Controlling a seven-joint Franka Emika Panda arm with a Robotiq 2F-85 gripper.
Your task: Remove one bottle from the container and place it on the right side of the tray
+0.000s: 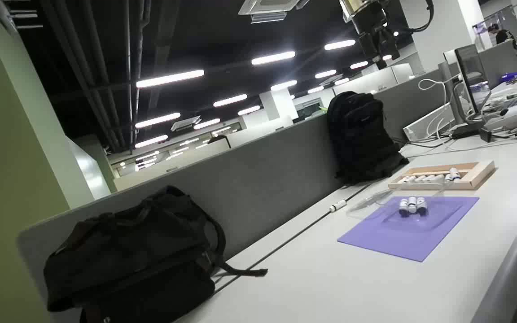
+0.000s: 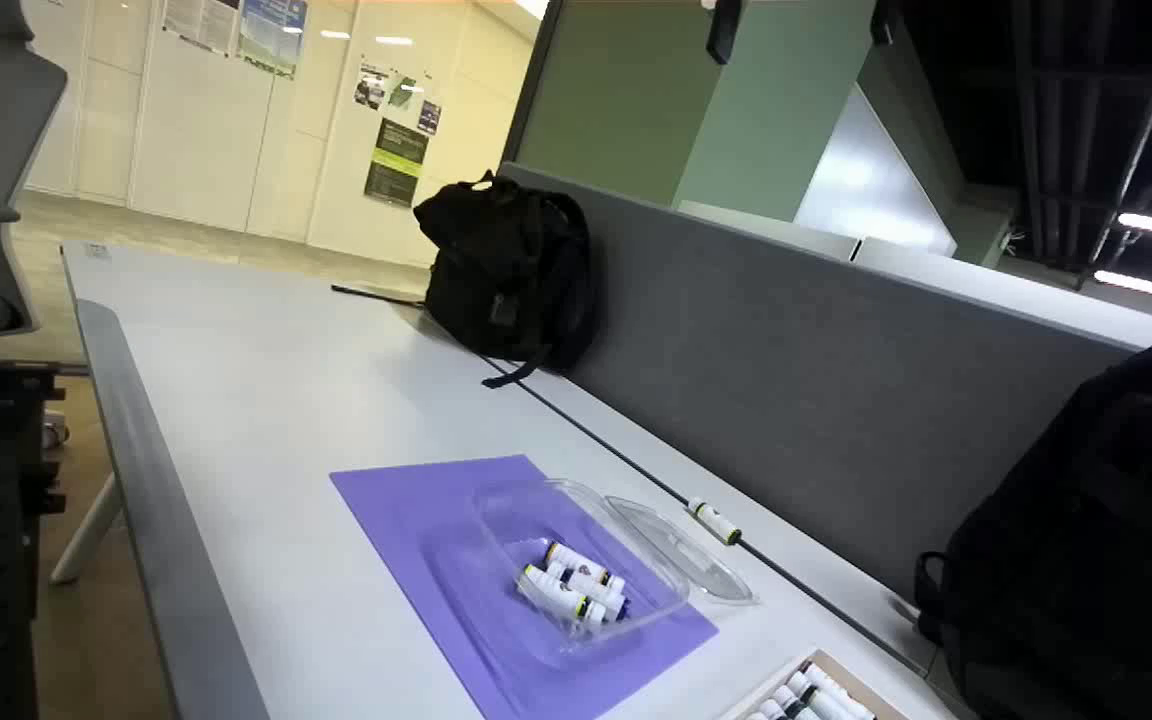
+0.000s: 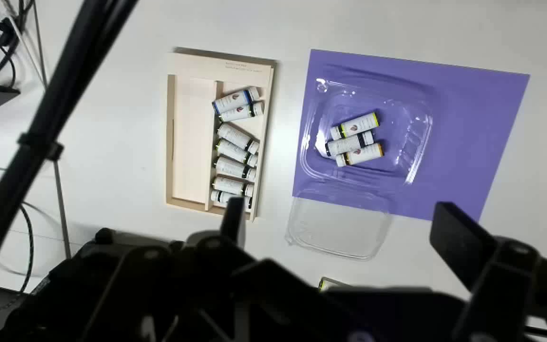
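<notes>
My gripper (image 3: 340, 211) is spread wide with nothing held, high above the surface (image 2: 266, 400), a pose that I judge suits picking out a target before going down. Near the middle of the wrist view, a little to the right, three bottles (image 3: 349, 144) lie on their sides in the clear container (image 3: 409, 145), bunched so tightly that pulling one may roll its neighbours. The container sits on a purple mat (image 3: 482, 118), perhaps so see-through plastic stands out for me, and its lid (image 3: 337, 225) lies folded out below it, leaving the top free to reach into. Left of centre is the wooden tray (image 3: 190, 142), apart from the mat but near, so the carry should be short. Seven more bottles (image 3: 237, 152) line its right side crosswise, some slanted, apparently penned in by the divider (image 3: 211, 152); I take that row as the goal, with the wedge between the second and third from the top as my likeliest slot. A stray bottle (image 2: 714, 521) lies right of centre in an exterior view; I'd leave it, since it is outside the container.
</notes>
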